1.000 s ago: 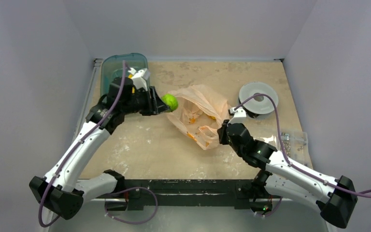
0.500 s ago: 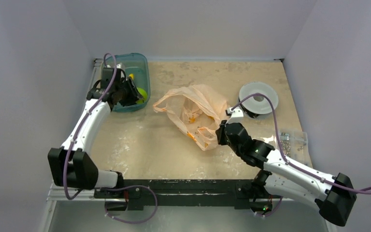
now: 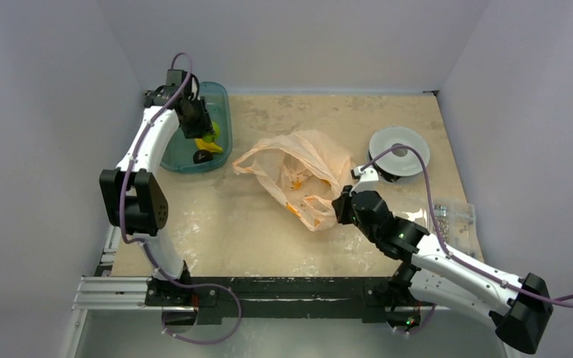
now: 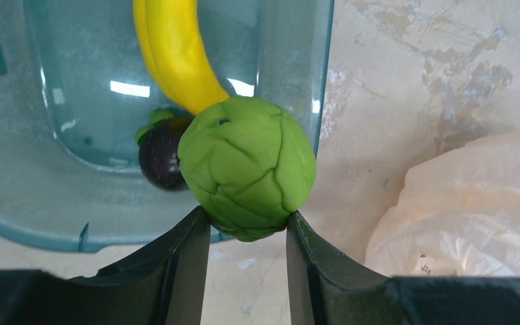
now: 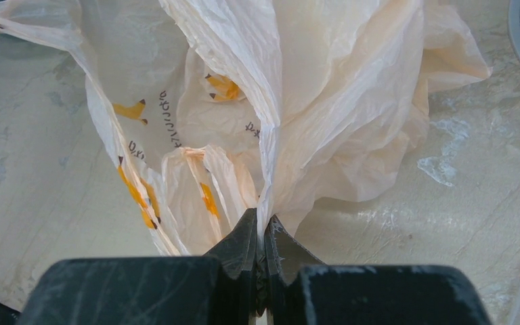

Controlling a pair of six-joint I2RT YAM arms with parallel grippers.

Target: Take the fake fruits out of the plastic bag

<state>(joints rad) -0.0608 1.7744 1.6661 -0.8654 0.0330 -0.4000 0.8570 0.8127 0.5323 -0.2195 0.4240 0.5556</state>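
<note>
The left gripper [image 4: 247,222] is clamped on the green fruit [image 4: 247,172]. Its two fingers press the lower sides of the knobbly ball, and most of the ball sticks out beyond the fingertips. Under and ahead of this gripper, a translucent teal bin [image 4: 54,203] sits on the desk [image 4: 413,81], and the held fruit hangs over the bin's inside. Inside the bin, past the fingertips, lies the yellow banana [image 4: 176,54], with a dark round fruit [image 4: 159,159] close by its end, just left of the green one. The right gripper [image 5: 263,238] is pressed together on a pinched fold of the plastic bag [image 5: 338,101]. The bag's crumpled peach film with orange print spreads out on the desk ahead of the fingertips. Whether any fruit lies inside it cannot be told.
</note>
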